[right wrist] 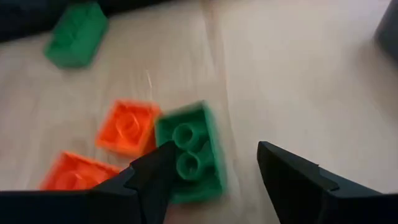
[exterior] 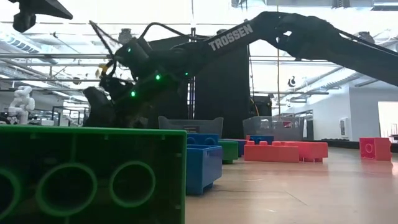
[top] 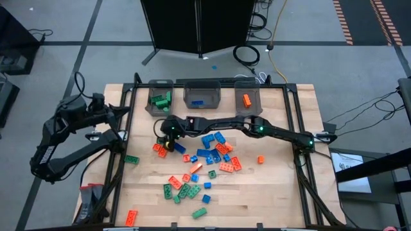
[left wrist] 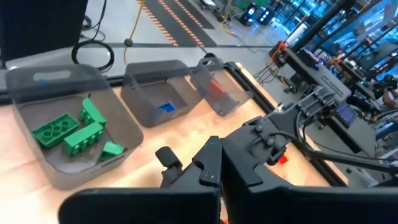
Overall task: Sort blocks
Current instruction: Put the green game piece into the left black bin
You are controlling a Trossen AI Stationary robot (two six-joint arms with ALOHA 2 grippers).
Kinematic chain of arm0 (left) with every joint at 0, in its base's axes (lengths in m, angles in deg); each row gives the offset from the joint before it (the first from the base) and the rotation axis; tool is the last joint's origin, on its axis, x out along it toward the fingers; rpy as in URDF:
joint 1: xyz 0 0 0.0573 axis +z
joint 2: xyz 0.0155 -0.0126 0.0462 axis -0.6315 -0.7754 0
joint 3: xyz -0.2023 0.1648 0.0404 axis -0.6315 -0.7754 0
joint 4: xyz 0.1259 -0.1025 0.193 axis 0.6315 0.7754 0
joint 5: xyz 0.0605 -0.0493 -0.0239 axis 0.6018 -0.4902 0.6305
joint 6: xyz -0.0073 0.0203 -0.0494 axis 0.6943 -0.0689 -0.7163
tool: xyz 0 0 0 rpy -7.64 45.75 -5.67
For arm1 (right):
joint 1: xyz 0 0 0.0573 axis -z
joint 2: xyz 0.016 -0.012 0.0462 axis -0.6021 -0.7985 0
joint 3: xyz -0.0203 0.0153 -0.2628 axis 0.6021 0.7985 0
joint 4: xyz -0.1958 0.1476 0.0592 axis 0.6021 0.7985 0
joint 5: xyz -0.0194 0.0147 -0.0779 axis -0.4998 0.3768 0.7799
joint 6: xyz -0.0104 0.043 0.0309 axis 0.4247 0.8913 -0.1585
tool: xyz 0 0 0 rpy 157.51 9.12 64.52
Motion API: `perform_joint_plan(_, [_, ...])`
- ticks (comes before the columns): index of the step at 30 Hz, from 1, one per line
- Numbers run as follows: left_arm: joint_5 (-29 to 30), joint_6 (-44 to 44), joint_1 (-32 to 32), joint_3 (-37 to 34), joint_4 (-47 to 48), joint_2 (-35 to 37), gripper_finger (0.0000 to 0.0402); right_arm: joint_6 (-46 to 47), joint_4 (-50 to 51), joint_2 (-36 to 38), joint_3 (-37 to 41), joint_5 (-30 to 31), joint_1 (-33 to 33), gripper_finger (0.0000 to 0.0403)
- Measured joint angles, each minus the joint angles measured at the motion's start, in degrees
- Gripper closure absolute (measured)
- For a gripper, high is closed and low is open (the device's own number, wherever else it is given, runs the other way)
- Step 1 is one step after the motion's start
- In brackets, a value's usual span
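Three grey bins (top: 202, 94), two arms, dozens of blocks (top: 212, 153)

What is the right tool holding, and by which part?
Nothing is held. The right tool stands open over the table, a green block below the gap, partly under one finger.

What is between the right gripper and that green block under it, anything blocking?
Nothing visible. The right gripper hangs open just above the green block, one finger over its edge. Two orange blocks lie beside it, outside the fingers' gap.
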Motion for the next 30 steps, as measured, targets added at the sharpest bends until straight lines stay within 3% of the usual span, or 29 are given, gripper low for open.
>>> perform_joint_plan(11, [0.0,0.1,-0.01,-0.02,0.42,0.02,0.0402,0.61,1.64,-0.87,-0.12,-1.47,-0.77,0.0187])
perform_joint_plan(15, [0.0,0.46,0.0,-0.02,0.39,0.04,0.0402,2.32,2.44,-0.87,-0.79,-1.52,-0.87,0.0239])
perform_joint_plan(20, [-0.04,0.52,0.0,-0.02,0.39,0.04,0.0402,3.92,2.09,-0.86,-3.21,-1.06,-0.81,0.0352])
perform_joint_plan(27, [0.0,0.57,0.0,-0.02,0.33,0.04,0.0402,7.35,-2.38,4.92,-3.39,-0.55,1.03,0.0355])
perform_joint_plan(30, [0.47,0.25,0.0,-0.15,-0.6,0.05,0.0402,8.87,-5.86,7.37,-3.41,2.59,2.73,0.0355])
